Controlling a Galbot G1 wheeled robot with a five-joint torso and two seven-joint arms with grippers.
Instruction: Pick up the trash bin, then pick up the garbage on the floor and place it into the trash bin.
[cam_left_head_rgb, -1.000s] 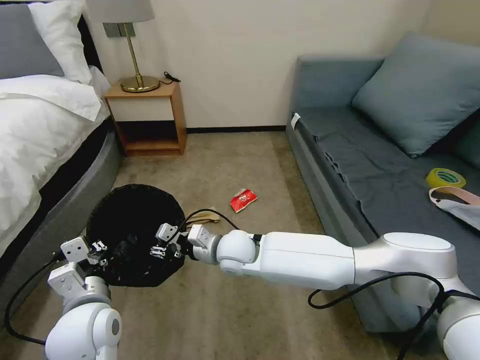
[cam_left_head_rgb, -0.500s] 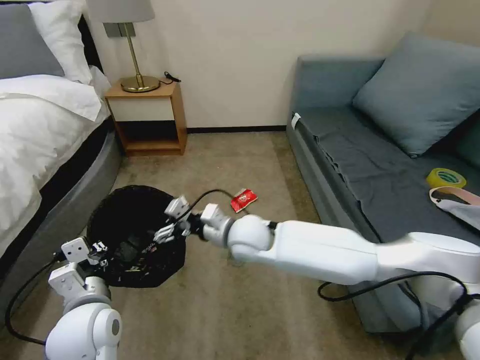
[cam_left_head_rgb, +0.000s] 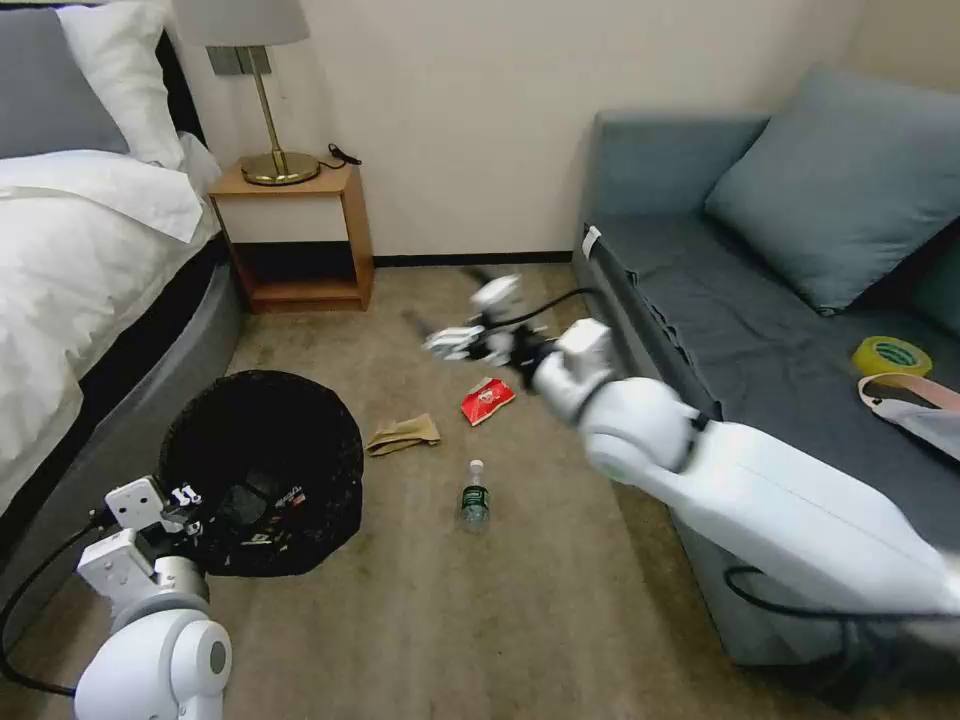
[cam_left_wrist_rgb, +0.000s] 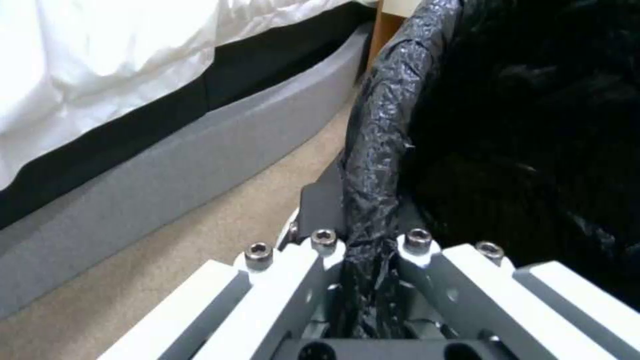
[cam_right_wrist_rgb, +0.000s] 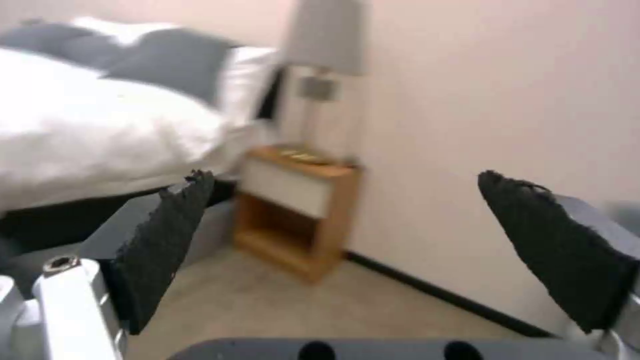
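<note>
The trash bin (cam_left_head_rgb: 262, 470), lined with a crinkly black bag, is held up off the carpet beside the bed, with some litter inside. My left gripper (cam_left_head_rgb: 178, 502) is shut on the near rim of the trash bin (cam_left_wrist_rgb: 380, 150), the bag pinched between its fingers (cam_left_wrist_rgb: 320, 220). On the floor lie garbage pieces: a red snack packet (cam_left_head_rgb: 487, 399), a crumpled brown paper bag (cam_left_head_rgb: 403, 435) and a small clear bottle (cam_left_head_rgb: 475, 496) with a green label. My right gripper (cam_left_head_rgb: 447, 342) hovers open above the floor beyond the red packet; its pads (cam_right_wrist_rgb: 167, 235) are spread wide with nothing between them.
A bed (cam_left_head_rgb: 70, 260) runs along the left, a wooden nightstand (cam_left_head_rgb: 295, 235) with a lamp stands at the wall, and a grey sofa (cam_left_head_rgb: 760, 330) holding a yellow tape roll (cam_left_head_rgb: 891, 356) lines the right. Carpet between them is open floor.
My right arm swung up and away from over the bin toward the far wall, uncovering the bottle and paper bag. The left gripper stays clamped on the rim.
</note>
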